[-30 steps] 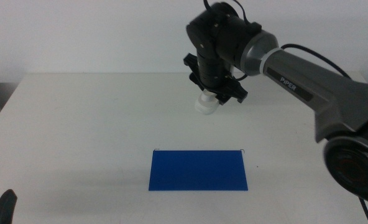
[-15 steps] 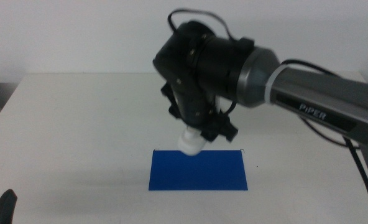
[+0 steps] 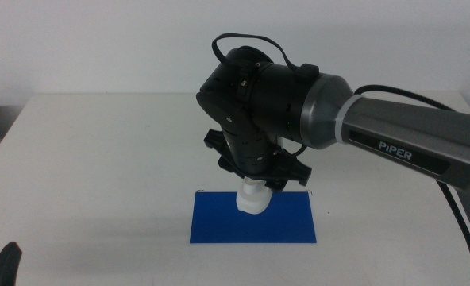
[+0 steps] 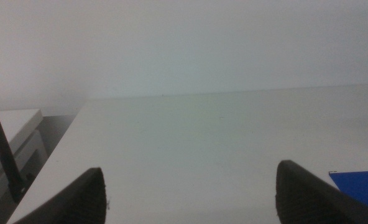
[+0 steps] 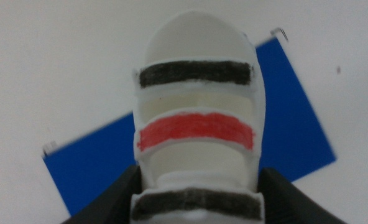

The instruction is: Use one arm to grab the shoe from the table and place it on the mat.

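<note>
Showing black and red straps, white shoe (image 5: pixel 196 130) above blue mat (image 3: pixel 219 222)

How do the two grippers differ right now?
The right gripper is shut on the shoe, holding it over the mat; the left gripper is open and holds nothing. The right one is out over mid-table; the left waits at the table's near left corner. Both have dark jaws.

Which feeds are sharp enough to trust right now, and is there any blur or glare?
Middle view: sharp, even light, soft shadow beside the mat. Right wrist view: shoe close and clear between the right gripper fingers; mat edges slightly smeared. Left wrist view: hazy, washed-out table; left gripper idle.
</note>
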